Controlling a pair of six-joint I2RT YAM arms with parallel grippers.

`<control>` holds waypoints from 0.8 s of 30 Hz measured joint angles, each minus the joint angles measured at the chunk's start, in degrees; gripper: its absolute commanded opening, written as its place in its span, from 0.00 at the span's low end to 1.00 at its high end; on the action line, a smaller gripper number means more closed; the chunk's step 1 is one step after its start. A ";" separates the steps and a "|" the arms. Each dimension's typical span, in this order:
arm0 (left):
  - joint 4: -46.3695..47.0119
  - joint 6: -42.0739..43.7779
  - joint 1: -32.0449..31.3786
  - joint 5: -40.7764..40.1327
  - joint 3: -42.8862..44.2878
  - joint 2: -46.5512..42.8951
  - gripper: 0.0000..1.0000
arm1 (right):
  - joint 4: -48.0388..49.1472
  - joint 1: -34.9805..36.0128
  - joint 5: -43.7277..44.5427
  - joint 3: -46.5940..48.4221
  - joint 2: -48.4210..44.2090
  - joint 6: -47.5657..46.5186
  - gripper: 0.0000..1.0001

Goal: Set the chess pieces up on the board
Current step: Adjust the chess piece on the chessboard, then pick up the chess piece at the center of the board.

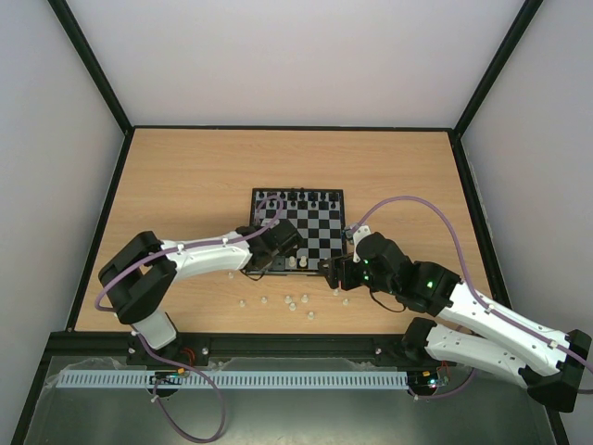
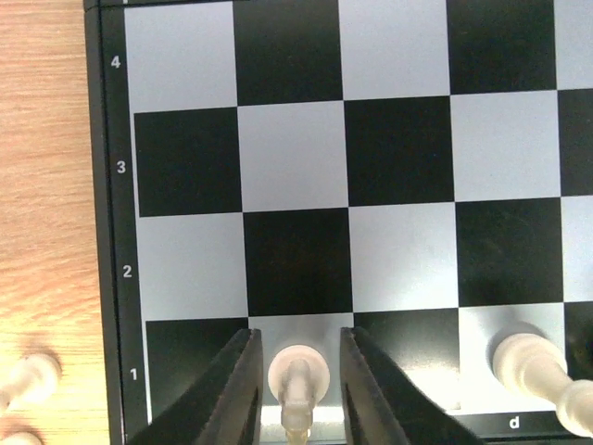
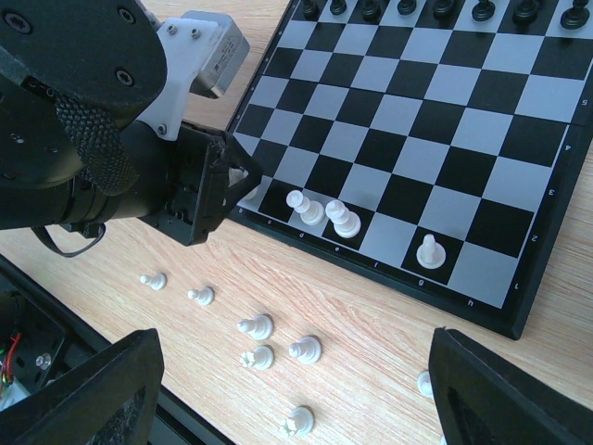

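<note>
Placement step: your left gripper (image 2: 301, 348) has fingers (image 2: 239, 394) slightly parted, not clamping, around a white piece (image 2: 298, 375) at the near-left corner of the board (image 2: 109, 232). Right gripper (image 1: 338, 273) gapes empty above loose pieces (image 3: 255, 326); next probably means lifting straight clear.

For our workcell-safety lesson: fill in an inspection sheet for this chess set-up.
Surface: wooden table.
Job's things: board central; black pieces along its far row; white pieces on its near row; loose white pieces on the table in front.
Clutter: nothing seen.
Grippers: left gripper flanks one white piece on the near row, thin gaps showing; right gripper open, empty, at the board's near right corner.
Cables: purple cables loop off both arms.
Surroundings: pale walls, black frame.
</note>
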 measured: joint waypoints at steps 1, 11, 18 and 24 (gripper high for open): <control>-0.04 0.28 0.00 -0.02 0.00 0.00 0.37 | 0.00 0.00 0.00 0.00 0.00 0.00 0.79; -5.27 -0.68 -0.66 -2.86 1.64 -5.55 0.73 | -0.02 0.00 0.04 0.00 0.72 -0.02 0.90; -7.65 -1.88 0.04 -5.31 -1.16 -19.76 0.97 | 0.00 0.00 0.17 0.00 4.79 -0.37 0.99; -5.20 -2.29 0.11 -3.69 -10.19 -23.71 0.99 | 0.07 0.00 0.39 0.02 10.12 0.24 0.93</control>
